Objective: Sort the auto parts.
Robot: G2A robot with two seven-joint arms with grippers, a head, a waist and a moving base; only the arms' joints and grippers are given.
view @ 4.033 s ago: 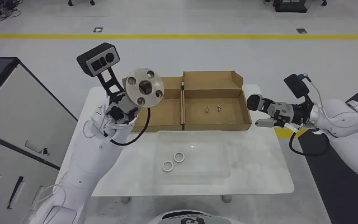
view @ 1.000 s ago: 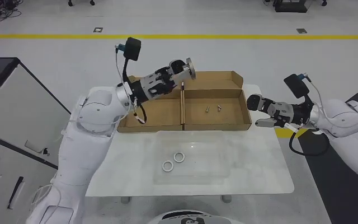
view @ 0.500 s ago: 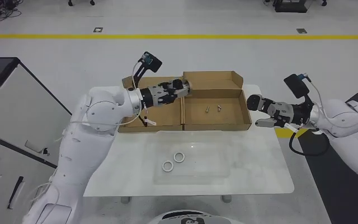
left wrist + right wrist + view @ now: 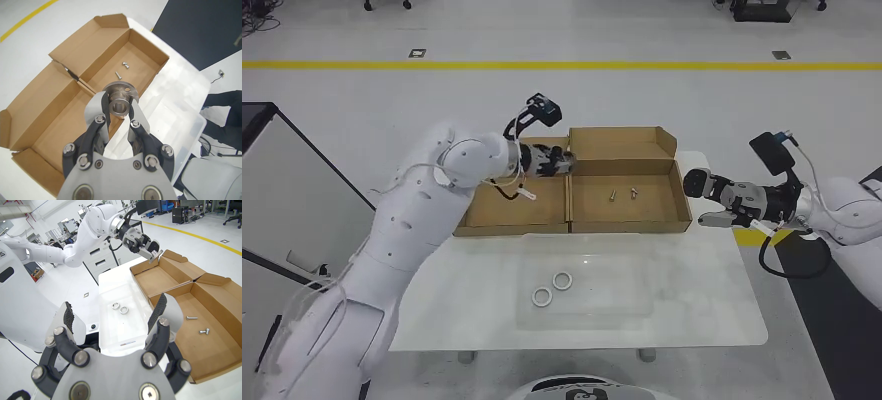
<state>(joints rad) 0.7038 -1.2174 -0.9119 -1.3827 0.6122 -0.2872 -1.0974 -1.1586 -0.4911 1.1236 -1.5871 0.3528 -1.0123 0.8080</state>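
Left pincer (image 4: 118, 98): I grip the metal flange (image 4: 123, 89) by its hub, just above the wall between two cardboard boxes (image 4: 47, 106). Past my fingertips, loose bolts (image 4: 118, 74) lie in the farther box. Right pincer (image 4: 115, 302): released. Ahead of it, a clear tray (image 4: 113, 340) holds two rings (image 4: 124, 310).

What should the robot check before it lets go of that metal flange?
1. Grip: ok, left end effector is shut on the flange.
2. Flange above the left box: cannot tell, it hangs near the divider.
3. Bolts apart, in the right box: ok.
4. Right end effector out of the way: ok, open beside the right box.
5. Rings sorted: not ok, both lie in the tray.
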